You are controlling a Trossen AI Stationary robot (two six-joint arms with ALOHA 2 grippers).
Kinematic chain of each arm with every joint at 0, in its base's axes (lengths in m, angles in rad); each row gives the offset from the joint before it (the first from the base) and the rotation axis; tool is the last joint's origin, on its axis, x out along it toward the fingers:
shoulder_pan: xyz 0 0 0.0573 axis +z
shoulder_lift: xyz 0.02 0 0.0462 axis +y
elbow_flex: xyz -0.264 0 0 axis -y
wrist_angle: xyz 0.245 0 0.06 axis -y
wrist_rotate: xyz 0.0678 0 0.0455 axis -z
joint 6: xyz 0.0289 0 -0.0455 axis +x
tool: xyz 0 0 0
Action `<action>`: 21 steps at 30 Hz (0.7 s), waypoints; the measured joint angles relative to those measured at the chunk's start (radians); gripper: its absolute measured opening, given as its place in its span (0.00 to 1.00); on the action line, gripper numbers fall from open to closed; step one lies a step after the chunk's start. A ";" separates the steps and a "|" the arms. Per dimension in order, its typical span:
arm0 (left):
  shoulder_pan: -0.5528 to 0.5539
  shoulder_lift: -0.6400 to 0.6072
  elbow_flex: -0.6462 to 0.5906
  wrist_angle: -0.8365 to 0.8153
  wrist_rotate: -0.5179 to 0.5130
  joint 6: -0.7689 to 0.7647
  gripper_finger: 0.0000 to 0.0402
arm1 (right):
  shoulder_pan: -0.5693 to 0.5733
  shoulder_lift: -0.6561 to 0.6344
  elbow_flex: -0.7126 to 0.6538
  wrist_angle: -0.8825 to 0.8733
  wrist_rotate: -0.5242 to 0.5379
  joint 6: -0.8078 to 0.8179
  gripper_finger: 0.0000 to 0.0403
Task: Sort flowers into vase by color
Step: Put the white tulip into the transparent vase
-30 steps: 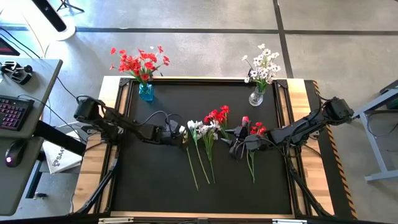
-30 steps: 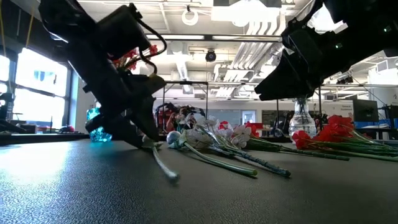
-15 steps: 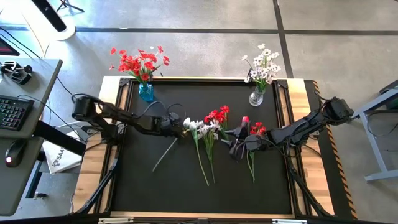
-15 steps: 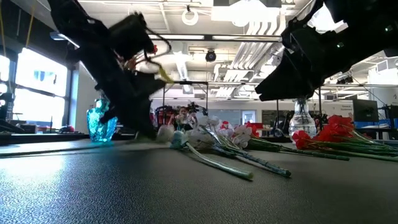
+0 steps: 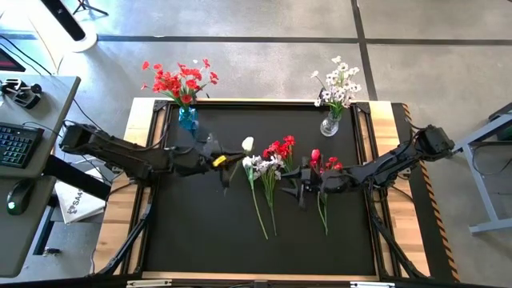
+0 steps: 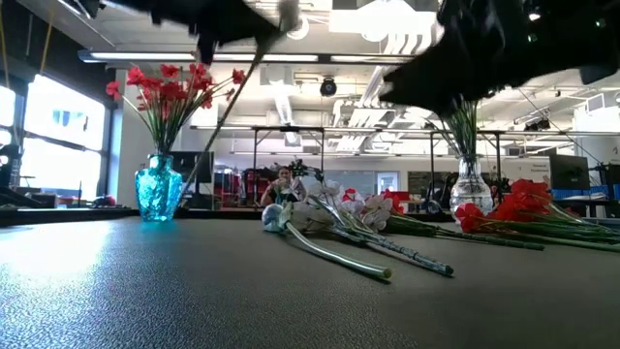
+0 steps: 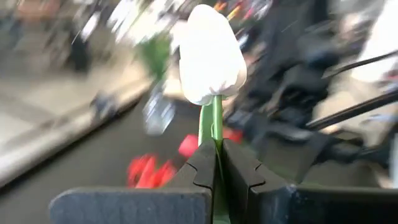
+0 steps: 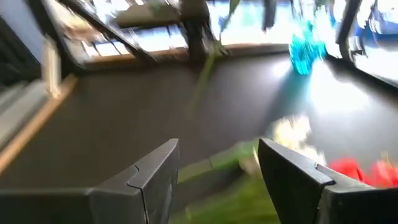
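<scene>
Already the sorting is partly done: a blue vase (image 5: 187,118) at the upper left of the surface (image 5: 200,232) holds a bunch of red flowers (image 5: 178,80), and a clear vase (image 5: 330,124) at the upper right holds white flowers (image 5: 338,86). What is left, judging by the overhead frame, is a loose pile (image 5: 276,164) of mixed red and white stems lying near the middle of the surface, several of each colour, so roughly half the job looks to remain.

The left hand (image 5: 219,161) is clamped on the green stem of a single white flower (image 5: 247,144), just below its bud, as the left wrist frame shows; the bloom sits left of centre, a little above the pile and clear of the surface. It belongs in the clear vase on the far right. The right hand (image 5: 300,186) hovers over the right side of the pile with its fingers spread and nothing between them.

Compared with a second ago, the left arm has pulled back toward the left and lifted: then it was down at the pile's left edge with the stem trailing on the surface, and half a second ago the stem was still dragging. The right hand has shifted only slightly
</scene>
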 joint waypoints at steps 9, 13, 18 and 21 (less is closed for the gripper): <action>-0.096 0.101 0.000 0.371 0.125 0.251 0.01 | -0.051 0.205 0.115 0.348 -0.165 -0.101 0.54; -0.100 0.152 0.000 0.417 0.127 0.272 0.01 | -0.062 0.287 0.258 0.332 -0.173 -0.168 0.54; -0.100 0.172 0.000 0.429 0.126 0.265 0.01 | -0.068 0.294 0.399 0.142 -0.164 -0.183 0.49; -0.100 0.170 0.000 0.431 0.126 0.265 0.01 | -0.075 0.292 0.461 0.026 -0.152 -0.168 0.41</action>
